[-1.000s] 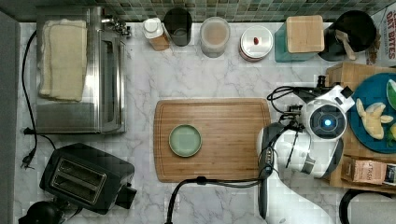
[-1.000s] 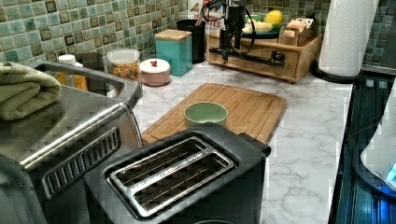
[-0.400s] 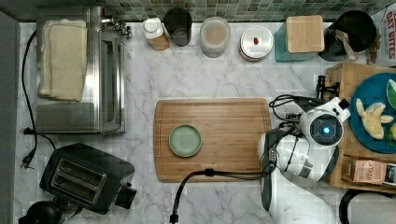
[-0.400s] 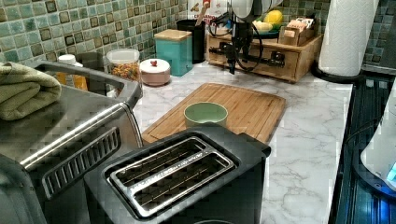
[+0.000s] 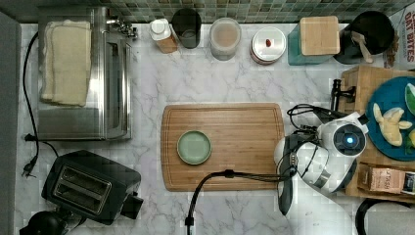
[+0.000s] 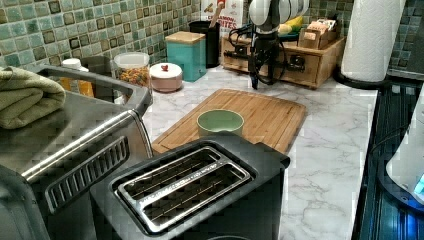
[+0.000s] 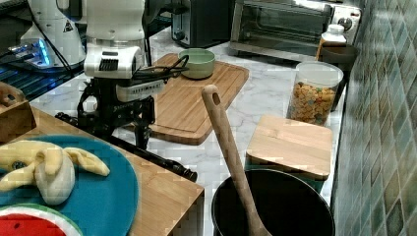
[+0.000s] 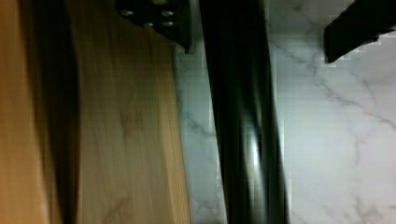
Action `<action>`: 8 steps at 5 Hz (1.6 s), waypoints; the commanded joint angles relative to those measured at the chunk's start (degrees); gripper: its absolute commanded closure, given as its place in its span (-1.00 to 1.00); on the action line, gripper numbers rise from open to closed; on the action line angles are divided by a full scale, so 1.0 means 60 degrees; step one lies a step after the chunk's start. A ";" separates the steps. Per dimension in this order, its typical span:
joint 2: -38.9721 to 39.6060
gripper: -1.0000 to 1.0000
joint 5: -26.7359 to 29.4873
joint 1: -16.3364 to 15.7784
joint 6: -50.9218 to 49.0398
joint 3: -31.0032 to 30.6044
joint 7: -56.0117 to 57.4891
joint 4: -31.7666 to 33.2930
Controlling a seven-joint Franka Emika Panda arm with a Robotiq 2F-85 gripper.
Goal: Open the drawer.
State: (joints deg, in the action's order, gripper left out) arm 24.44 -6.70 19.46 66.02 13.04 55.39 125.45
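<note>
At the top view's right edge of the marble counter, the drawer (image 6: 295, 65) sat in a bamboo box under a blue plate (image 5: 386, 122). Its black bar handle (image 8: 245, 116) ran lengthwise between the gripper (image 7: 115, 110) fingers, which stood apart, one on each side.

White marble countertop (image 5: 230, 73) runs beneath a wall of green mosaic tile (image 6: 75, 30)
</note>
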 commanded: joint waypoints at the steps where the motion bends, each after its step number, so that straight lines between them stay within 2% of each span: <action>1: -0.1473 -1.00 0.0905 -0.0401 -0.1834 -0.0660 -0.0067 0.0668; 2: -0.1438 -1.00 0.2288 0.0111 -0.1091 -0.1455 0.0840 0.1062; 3: -0.1156 -1.00 0.2623 -0.0231 -0.1653 -0.1525 0.0735 0.0608; 4: -0.1848 -1.00 0.2095 -0.1019 -0.2659 -0.1417 -0.0981 0.0765; 5: -0.2157 -1.00 0.1962 -0.1602 -0.2563 -0.1618 -0.1567 0.0986; 6: -0.2292 -1.00 0.1524 -0.2366 -0.1547 -0.1660 -0.2518 0.1488; 7: -0.2314 -1.00 0.1118 -0.2825 -0.1084 -0.1857 -0.3134 0.1670; 8: -0.2446 -1.00 0.1286 -0.3138 -0.1205 -0.2120 -0.3270 0.1761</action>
